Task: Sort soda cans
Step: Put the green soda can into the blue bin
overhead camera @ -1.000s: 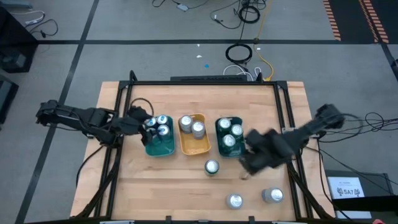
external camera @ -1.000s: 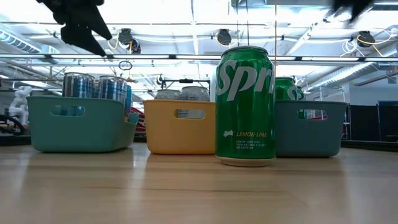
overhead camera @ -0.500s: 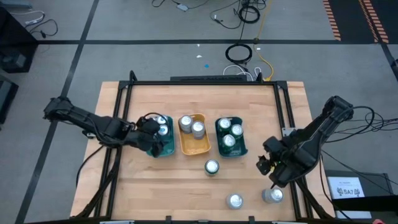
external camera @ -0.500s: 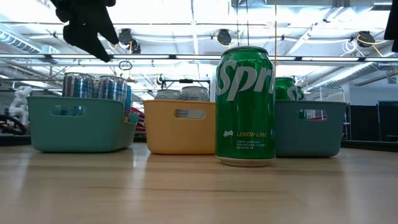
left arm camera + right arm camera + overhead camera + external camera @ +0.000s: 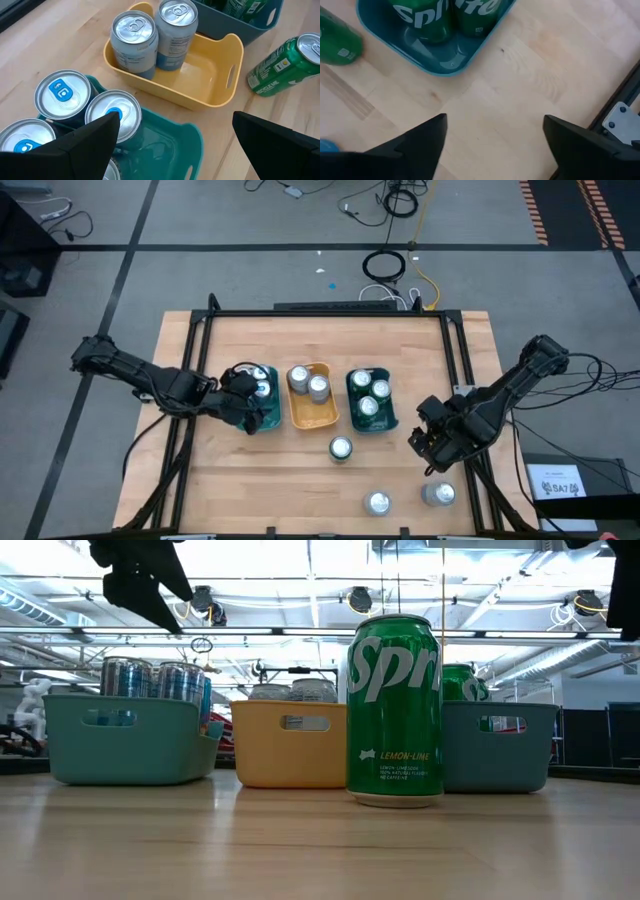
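Three trays stand in a row mid-table. The teal tray [image 5: 268, 418] holds blue soda cans [image 5: 62, 95], the yellow tray [image 5: 312, 418] two silver cans [image 5: 134, 42], and the dark tray [image 5: 352, 402] green cans [image 5: 432, 15]. One green can [image 5: 341, 448] stands upright on the table in front of the trays. Two more cans [image 5: 378, 502] [image 5: 438, 494] stand near the front edge. My left gripper [image 5: 175, 150] hovers open above the teal tray. My right gripper [image 5: 495, 135] hangs open over bare wood to the right of the dark tray, behind the front cans.
A black frame rail [image 5: 462, 370] runs along the table's right side next to my right arm. Bare wood [image 5: 260, 490] lies at the front left. In the low view the green can [image 5: 394, 710] stands in front of the tray row.
My right gripper has swung from beside the dark tray toward the table's near right corner and come lower. My left gripper has gone a short way toward the near edge, farther over the teal tray. No can has moved.
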`<state>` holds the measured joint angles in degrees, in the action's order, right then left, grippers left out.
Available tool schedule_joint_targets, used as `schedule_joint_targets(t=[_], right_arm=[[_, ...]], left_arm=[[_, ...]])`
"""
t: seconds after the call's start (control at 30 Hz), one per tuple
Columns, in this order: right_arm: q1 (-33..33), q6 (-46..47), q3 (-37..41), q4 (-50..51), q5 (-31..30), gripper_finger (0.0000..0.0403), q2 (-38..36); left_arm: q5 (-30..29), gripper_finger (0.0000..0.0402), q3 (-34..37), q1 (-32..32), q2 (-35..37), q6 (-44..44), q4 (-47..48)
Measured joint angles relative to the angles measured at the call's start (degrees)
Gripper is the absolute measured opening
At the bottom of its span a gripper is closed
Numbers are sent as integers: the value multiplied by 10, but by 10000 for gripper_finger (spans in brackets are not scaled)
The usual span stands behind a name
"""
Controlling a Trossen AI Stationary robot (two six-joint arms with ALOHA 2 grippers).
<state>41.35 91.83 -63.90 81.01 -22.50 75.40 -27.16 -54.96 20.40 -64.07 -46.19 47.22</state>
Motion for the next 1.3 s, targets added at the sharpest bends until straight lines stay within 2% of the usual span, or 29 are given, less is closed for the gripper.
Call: schedule_joint_targets(t=[0.17, 0.23, 0.53, 0.67, 0.77, 0.87, 0.97, 1.07, 1.2, 1.3], right_arm=[[-12, 4, 0, 0, 2, 385, 0], [-13, 24, 0, -1, 2, 395, 0], [-21, 152, 0, -68, 6, 379, 0], [-21, 154, 0, -172, -12, 378, 1], [-21, 135, -13, -249, -54, 377, 21], [-27, 99, -71, -264, -68, 377, 72], [-38, 57, -168, -233, -44, 377, 145], [-51, 21, -296, -147, -23, 377, 229], [-65, 20, -457, 32, 2, 377, 335], [-73, 8, -529, 69, 13, 377, 389]], left_arm=[[-2, 396, 0, 0, 0, 4, 0], [-2, 396, 0, 0, 0, 5, 0], [-2, 396, 0, 0, 0, 34, 0], [-2, 396, 0, 0, 0, 46, 0], [-2, 396, 0, 0, 0, 67, 0], [-2, 396, 0, 0, 0, 79, 0], [-2, 396, 0, 0, 0, 80, 1], [14, 396, 0, 0, 0, 80, 1], [21, 396, 0, 13, 0, 80, 1], [21, 396, 0, 26, 0, 81, 0]])
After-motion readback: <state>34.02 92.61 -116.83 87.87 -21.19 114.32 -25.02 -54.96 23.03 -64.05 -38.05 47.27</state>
